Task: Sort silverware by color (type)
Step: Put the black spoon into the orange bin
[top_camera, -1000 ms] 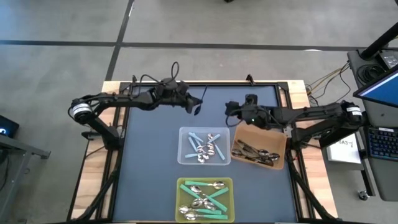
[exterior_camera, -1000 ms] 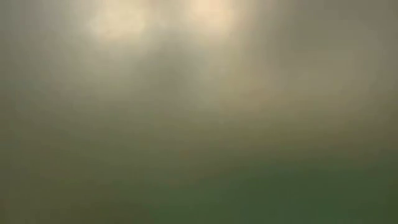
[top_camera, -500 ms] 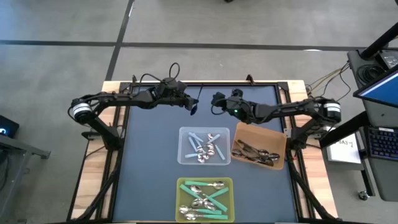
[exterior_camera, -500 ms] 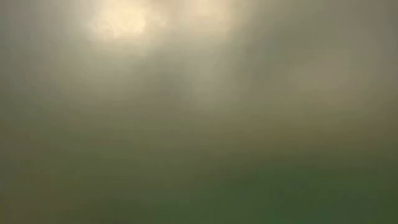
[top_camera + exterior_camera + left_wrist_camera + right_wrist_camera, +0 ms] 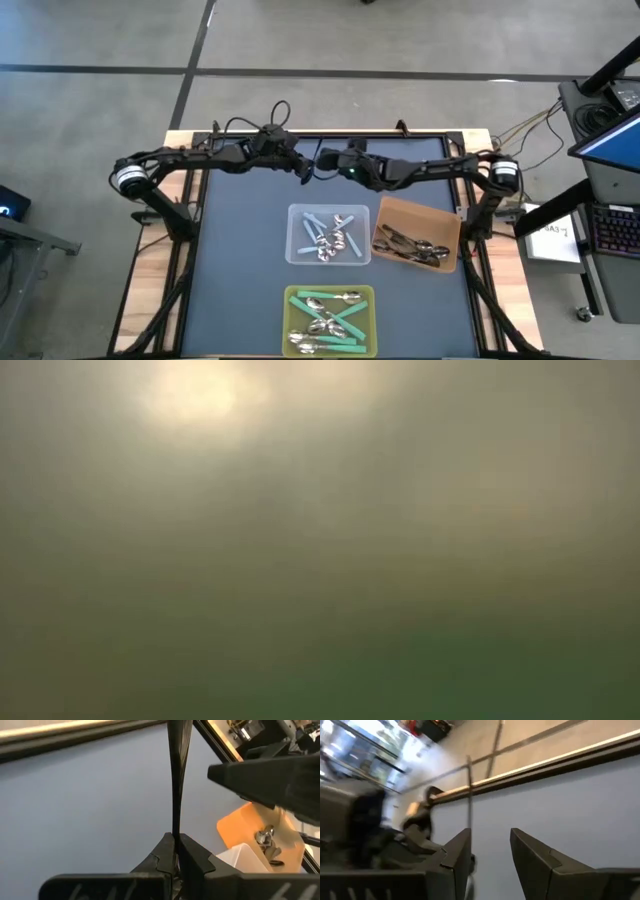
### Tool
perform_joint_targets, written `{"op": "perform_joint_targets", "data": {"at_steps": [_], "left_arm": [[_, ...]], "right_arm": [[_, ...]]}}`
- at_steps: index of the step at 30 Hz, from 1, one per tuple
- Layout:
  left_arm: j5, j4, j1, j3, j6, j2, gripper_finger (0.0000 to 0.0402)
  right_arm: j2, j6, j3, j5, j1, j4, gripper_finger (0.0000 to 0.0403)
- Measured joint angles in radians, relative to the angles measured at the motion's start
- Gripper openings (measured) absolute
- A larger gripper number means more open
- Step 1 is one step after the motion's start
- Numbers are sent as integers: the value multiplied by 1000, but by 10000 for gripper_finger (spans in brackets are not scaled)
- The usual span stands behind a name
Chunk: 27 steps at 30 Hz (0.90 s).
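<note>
Over the far middle of the table my left gripper [image 5: 299, 164] is shut on a dark-handled spoon [image 5: 176, 780], which juts out past its fingertips. My right gripper [image 5: 323, 160] hovers open just to the right of it; in the right wrist view the spoon's thin handle [image 5: 469, 790] stands ahead of the open fingers [image 5: 492, 852], untouched. Light-blue spoons lie in the clear bin [image 5: 300, 250], dark ones in the brown bin [image 5: 392, 212], teal ones in the yellow-green bin [image 5: 292, 305]. The low view shows only haze. My left gripper pinches the dark spoon's handle [image 5: 175, 827] between its two fingers, at one end of the handle. The fingers lie along the spoon, which sticks out ahead of them, edge-on, lifted clear of the table.
The three bins stand in the near and right half of the blue mat [image 5: 240, 240]. The mat's left half and far strip are bare. A wooden frame [image 5: 170, 150] edges the table, and cables run along the far rim.
My right gripper has swept from beside the brown bin's far corner toward the table's left and far edge, up close to my left gripper and the spoon. My left gripper has kept its hold, with the spoon shifting slightly leftward.
</note>
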Motion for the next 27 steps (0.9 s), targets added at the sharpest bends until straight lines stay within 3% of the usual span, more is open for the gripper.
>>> {"op": "perform_joint_targets", "data": {"at_steps": [5,19,27], "left_arm": [[-5,3,-9,0,-15,0,0],[-13,21,-22,0,-65,19,0],[54,54,-30,0,-58,20,0]], "right_arm": [[31,-32,99,-6,-12,-176,128],[49,-103,171,-51,-22,-203,128],[49,-81,170,-51,-21,-207,127]]}}
